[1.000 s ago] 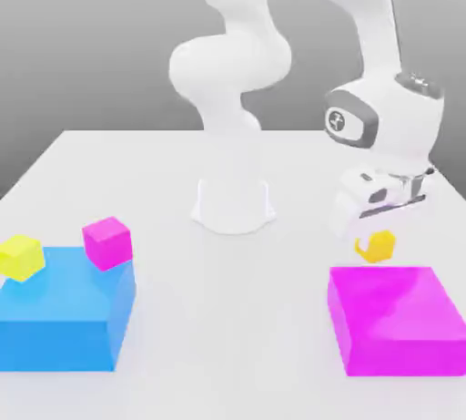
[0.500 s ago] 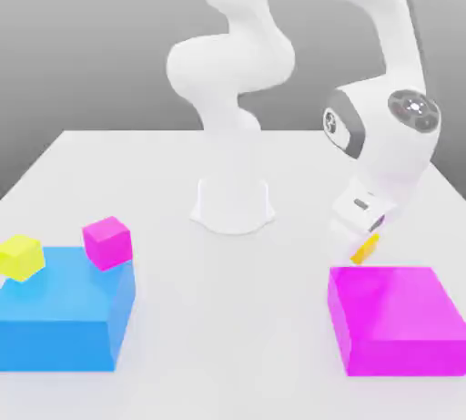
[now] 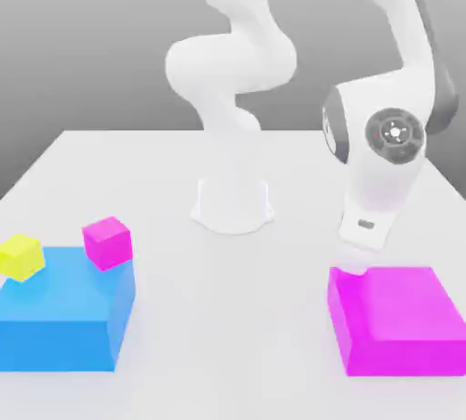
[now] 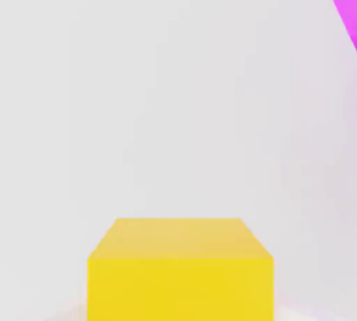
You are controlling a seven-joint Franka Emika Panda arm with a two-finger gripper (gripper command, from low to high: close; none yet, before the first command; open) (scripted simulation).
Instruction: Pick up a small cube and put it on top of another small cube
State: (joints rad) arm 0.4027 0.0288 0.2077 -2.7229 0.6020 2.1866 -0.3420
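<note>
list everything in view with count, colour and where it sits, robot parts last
golden cube: 1, golden yellow, at the pincer in the hand view
small yellow cube: 1, lemon yellow, on the blue block, at the exterior view's far left
small magenta cube: 1, magenta, at the blue block's back right corner as the exterior view shows it
blue block: 1, blue, on the table, exterior view's left
big magenta block: 1, magenta, on the table, exterior view's right
table: 1, pale grey, under the blocks
arm: 1, white with dark grey parts, behind the blocks
pincer: 1, white, by the big magenta block
</note>
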